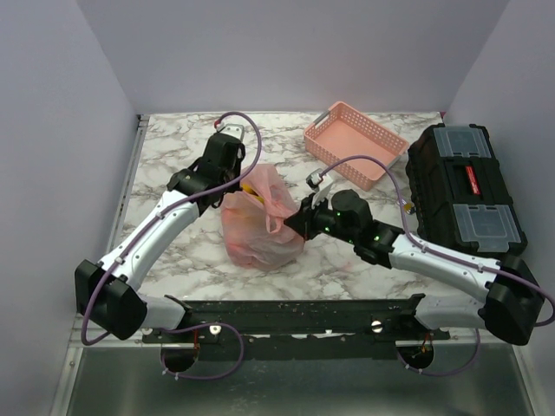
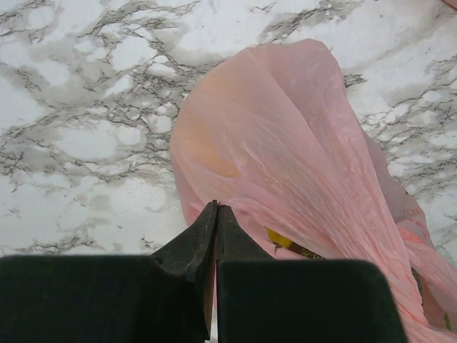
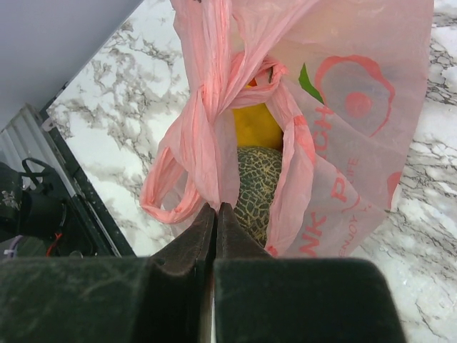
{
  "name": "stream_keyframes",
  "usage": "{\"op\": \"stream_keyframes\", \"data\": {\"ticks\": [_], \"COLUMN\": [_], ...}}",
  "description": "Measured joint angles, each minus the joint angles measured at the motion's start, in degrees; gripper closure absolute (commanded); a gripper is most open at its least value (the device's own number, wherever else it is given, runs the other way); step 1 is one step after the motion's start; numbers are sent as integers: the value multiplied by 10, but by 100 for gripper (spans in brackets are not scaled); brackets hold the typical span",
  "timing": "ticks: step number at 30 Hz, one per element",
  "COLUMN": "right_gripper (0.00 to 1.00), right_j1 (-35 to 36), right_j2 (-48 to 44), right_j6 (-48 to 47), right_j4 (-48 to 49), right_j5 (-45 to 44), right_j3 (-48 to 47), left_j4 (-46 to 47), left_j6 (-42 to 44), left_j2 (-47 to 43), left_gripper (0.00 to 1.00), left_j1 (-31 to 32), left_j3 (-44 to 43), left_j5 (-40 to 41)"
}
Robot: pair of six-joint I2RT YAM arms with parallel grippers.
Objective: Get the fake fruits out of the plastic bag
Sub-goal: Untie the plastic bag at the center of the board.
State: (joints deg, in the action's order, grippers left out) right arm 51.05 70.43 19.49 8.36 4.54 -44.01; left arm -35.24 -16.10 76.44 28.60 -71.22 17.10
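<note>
From above, the thin, crinkly pink plastic bag (image 1: 260, 227) sits on the marble counter (image 1: 173, 147) between both arms. Left camera: the left hand (image 2: 215, 214) is pinched shut on the bag's skin. Right camera: the right hand (image 3: 215, 212) is pinched shut on its handle, with a round green melon (image 3: 255, 193) and a yellow fruit (image 3: 255, 127) inside. Next, I think, pull the mouth wide.

I see the plastic bag (image 1: 260, 221) sitting mid-surface. It is thin, translucent pink with red print, crumpled and bulging, and its top is drawn up toward the far left. One twisted handle (image 3: 203, 107) is pinched in my right tool (image 3: 216, 207). Through the open mouth I make out a netted green melon (image 3: 258, 189) below a yellow fruit (image 3: 255, 125), both inside.
</note>
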Motion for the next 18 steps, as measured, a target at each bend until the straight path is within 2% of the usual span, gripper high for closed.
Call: {"op": "stream_keyframes", "data": {"ticks": [1, 2, 3, 7, 9, 11, 13, 16, 18], "right_gripper": [99, 99, 99, 99, 99, 99, 99, 99, 99], "right_j1": [0, 0, 0, 0, 0, 0, 0, 0, 0], "right_j2": [-2, -4, -5, -5, -5, -4, -4, -4, -4], "right_j6": [1, 2, 2, 4, 4, 4, 4, 4, 4], "right_j4": [0, -1, -3, -8, -11, -14, -16, -16, -16], "right_j5": [0, 0, 0, 1, 2, 3, 3, 3, 3], "right_j3": [2, 3, 3, 4, 3, 3, 3, 3, 3], "left_j4": [0, 1, 2, 13, 16, 19, 17, 8, -10], "left_j6": [2, 6, 11, 32, 41, 47, 46, 47, 47], "left_j2": [-1, -2, -3, -13, -26, -39, -47, -47, -40], "left_gripper": [100, 94, 86, 43, 30, 23, 21, 22, 27], "left_j1": [0, -1, -2, -5, -7, -8, -8, 0, 17], "left_j3": [0, 0, 0, 3, 5, 4, 0, -22, -51], "left_j5": [-6, -15, -24, -64, -83, -105, -125, -155, -169]}}
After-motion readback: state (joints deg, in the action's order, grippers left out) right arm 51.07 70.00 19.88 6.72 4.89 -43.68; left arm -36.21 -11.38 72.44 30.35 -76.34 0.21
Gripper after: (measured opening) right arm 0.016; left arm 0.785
